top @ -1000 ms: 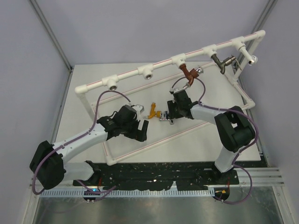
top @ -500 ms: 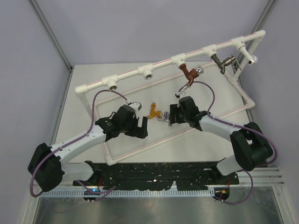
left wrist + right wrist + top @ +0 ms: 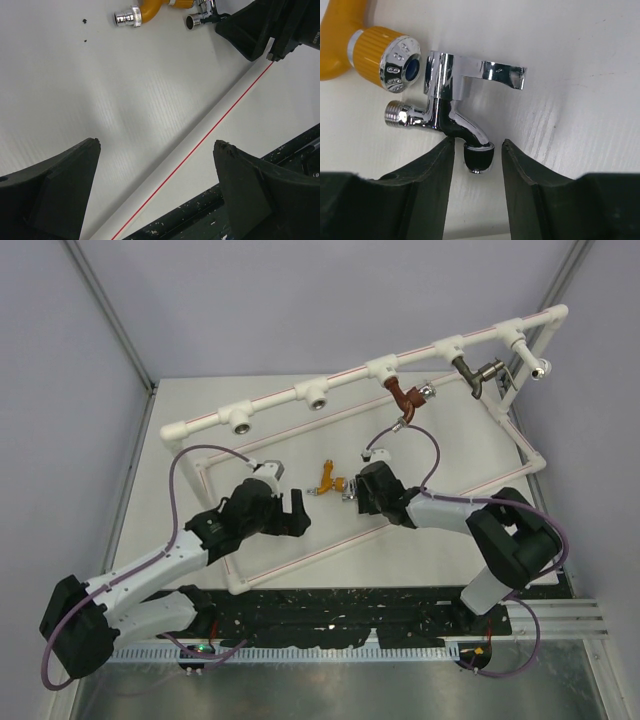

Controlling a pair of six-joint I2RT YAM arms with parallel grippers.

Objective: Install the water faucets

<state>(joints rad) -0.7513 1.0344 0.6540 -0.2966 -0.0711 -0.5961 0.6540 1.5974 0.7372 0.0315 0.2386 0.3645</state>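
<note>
Inside the white pipe frame (image 3: 340,383) base, the left gripper (image 3: 285,510) hovers spread wide, holding nothing. The orange-yellow faucet (image 3: 328,480) lies beside the chrome faucet (image 3: 442,112), whose spout the right gripper (image 3: 477,144) straddles, narrowly parted with slim gaps. The red-brown faucet (image 3: 402,397) and dark grey faucet (image 3: 478,373) hang from the frame's top rail. The white table (image 3: 250,400) has pale grey walls around it.

- L pincer (image 3: 156,146) spread wide, nothing btwn its dark fingers (image 3: 65,185), over the white tabletop (image 3: 100,90).
- Under the gap: white pipe (image 3: 200,143) w/ red stripe, running bottom left to upper right.
- Top edge: orange-yellow faucet (image 3: 150,7), chrome threaded end pointing left; chrome faucet (image 3: 200,17) just beside it.
- R pincer (image 3: 227,25) top right, tip at the chrome faucet.
- Bottom right: black speckled strip (image 3: 185,222).
</note>
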